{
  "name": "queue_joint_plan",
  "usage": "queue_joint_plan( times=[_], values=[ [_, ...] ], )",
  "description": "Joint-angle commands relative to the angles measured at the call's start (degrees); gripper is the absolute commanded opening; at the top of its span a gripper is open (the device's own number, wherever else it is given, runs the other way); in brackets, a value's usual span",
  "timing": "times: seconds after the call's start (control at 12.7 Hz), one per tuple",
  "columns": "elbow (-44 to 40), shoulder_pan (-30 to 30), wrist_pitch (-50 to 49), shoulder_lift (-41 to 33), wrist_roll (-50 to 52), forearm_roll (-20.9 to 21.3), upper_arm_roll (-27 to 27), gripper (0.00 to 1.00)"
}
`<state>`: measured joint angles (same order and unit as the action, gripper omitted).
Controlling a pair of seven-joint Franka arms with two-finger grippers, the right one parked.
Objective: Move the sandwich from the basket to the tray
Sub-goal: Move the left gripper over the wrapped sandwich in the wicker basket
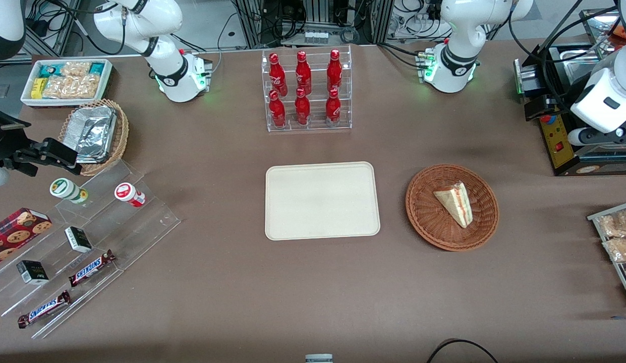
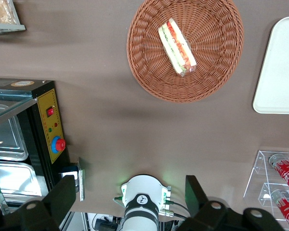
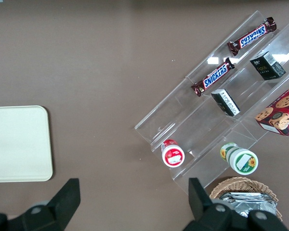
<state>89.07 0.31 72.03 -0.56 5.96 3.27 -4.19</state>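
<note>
Plainly, the wrapped triangular sandwich point(image 1: 456, 203) point(image 2: 177, 46) lay inside the round reddish-brown wicker basket point(image 1: 424, 212) point(image 2: 212, 72), just beside the bare cream rectangular tray point(image 1: 322, 200) point(image 2: 279, 72) on the brown desk point(image 1: 292, 292). High above, toward the working arm's end, the left arm's gripper point(image 2: 130, 195) had its jaws spread apart, holding nothing.

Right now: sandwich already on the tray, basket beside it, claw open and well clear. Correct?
Not quite. The front view shows the sandwich lying in the basket; the tray beside it is bare. In the left wrist view, the claw is open and well clear.
</note>
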Motion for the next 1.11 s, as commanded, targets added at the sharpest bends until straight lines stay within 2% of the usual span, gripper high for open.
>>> queue_joint_plan(
  times=[0.0, 0.55, 1.03],
  values=[
    [-1.62, 0.31, -0.40, 0.74, 0.63, -0.01, -0.38, 1.00],
    [-0.31, -0.13, 2.85, 5.30, 0.72, -0.63, -0.64, 1.00],
    [16.18, -1.45, 21.62, 5.66, 0.81, -0.54, -1.34, 1.00]
  ],
)
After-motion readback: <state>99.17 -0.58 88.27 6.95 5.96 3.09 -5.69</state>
